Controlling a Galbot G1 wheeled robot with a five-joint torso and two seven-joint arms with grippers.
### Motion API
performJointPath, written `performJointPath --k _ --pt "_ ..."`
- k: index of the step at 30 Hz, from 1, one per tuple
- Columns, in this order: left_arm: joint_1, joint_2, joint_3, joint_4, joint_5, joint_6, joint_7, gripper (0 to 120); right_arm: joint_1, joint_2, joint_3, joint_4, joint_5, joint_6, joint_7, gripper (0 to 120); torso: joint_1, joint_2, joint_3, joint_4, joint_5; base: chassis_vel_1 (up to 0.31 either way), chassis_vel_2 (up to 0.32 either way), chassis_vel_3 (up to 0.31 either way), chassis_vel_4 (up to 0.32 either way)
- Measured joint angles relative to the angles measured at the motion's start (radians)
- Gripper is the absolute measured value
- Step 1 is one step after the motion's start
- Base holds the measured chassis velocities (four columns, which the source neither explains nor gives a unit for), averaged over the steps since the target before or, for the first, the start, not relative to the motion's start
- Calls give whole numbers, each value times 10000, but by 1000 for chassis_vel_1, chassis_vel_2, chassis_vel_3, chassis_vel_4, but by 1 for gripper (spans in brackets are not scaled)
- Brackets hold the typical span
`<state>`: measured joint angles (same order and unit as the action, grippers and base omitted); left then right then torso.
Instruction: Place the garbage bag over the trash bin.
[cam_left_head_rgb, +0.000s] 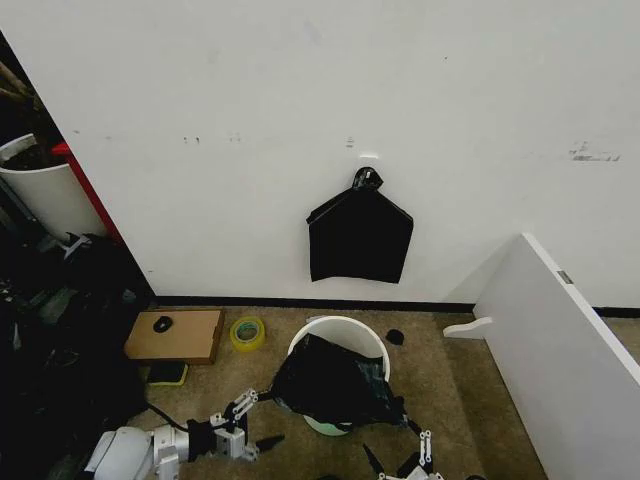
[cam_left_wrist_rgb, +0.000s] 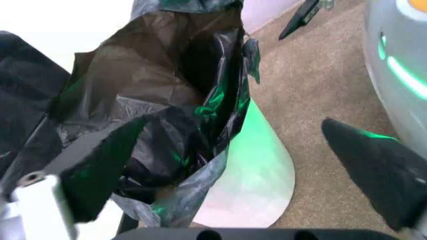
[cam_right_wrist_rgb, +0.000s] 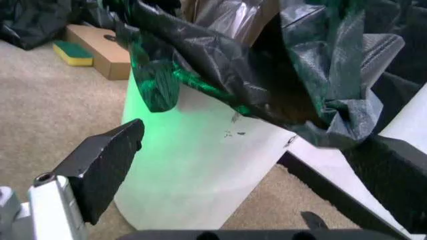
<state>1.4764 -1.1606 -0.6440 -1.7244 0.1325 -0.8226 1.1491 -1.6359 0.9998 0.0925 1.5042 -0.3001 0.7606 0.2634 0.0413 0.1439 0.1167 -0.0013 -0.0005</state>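
Nearest, the left gripper (cam_left_head_rgb: 243, 425) and the right gripper (cam_left_head_rgb: 412, 462) hovered low on either side of the trash bin (cam_left_head_rgb: 368, 337), both with jaws spread wide and holding nothing; between them the garbage bag (cam_left_head_rgb: 330, 385) lay draped over the bin's near rim, its mouth part-open, the far rim bare; the step in hand appeared to be spreading the bag around the rim, which would call for pinching a loose edge and drawing it toward the far side; farther off, on the wall, hung a knotted black bundle (cam_left_head_rgb: 358, 237).

carpet floor (cam_left_head_rgb: 450, 380) w/ trash bin (cam_left_head_rgb: 345, 335), box (cam_left_head_rgb: 175, 335), tape (cam_left_head_rgb: 247, 333)
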Motion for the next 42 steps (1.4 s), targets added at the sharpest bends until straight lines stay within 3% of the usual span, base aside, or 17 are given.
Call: performJointPath --k 6,11,15,20,27,30,34,37,39,41,42 --pt "173 -119 99 -503 -236 -1 89 100 -527 -287 -222 496 1536 -143 -490 100 0 0 -1 -5 3 0 0 0 0" --pt "230 -355 358 -562 195 -1 -361 100 -331 -70 -298 310 1850 -425 55 100 0 0 -1 1 3 0 0 0 0" --pt "167 -625 682 -26 1130 0 -1792 100 -299 21 -396 329 2008 -587 339 100 0 0 0 -1 -1 0 0 0 0" --pt "118 -875 853 584 844 0 -1944 100 -290 63 -393 329 1886 -587 417 100 0 0 0 -1 -1 0 0 0 0" --pt "292 -866 583 3 -568 -1 -839 100 -740 -304 -203 820 1563 -147 1519 100 0 0 0 -3 1 0 0 0 0" --pt "496 -845 274 -721 -2381 -1 -407 100 -1187 -620 223 1801 1557 537 492 100 0 0 -1 -4 2 0 0 0 0" --pt "606 -851 -29 -857 -3073 -1 -1009 100 -1219 -865 470 3098 2519 604 -785 100 0 0 -1 -3 -3 0 0 0 0" --pt "567 -893 -112 -584 -3228 -1 -2040 100 -484 -886 955 3911 3700 -282 -1615 100 0 -1 0 13 4 0 0 0 0" --pt "576 -964 -79 -542 -3353 -1 -2795 100 126 -1046 1129 4268 4514 -1416 -1669 100 1 0 0 -9 -8 0 0 0 0" --pt "785 -1255 -174 -572 -3400 -1 -3847 100 992 -1273 1039 4501 5465 -2632 -1694 100 0 0 0 -4 7 0 0 0 0" --pt "785 -1255 -174 -572 -3400 -1 -3847 100 992 -1273 1039 4501 5465 -2632 -1694 100 0 0 0 -4 7 0 0 0 0"
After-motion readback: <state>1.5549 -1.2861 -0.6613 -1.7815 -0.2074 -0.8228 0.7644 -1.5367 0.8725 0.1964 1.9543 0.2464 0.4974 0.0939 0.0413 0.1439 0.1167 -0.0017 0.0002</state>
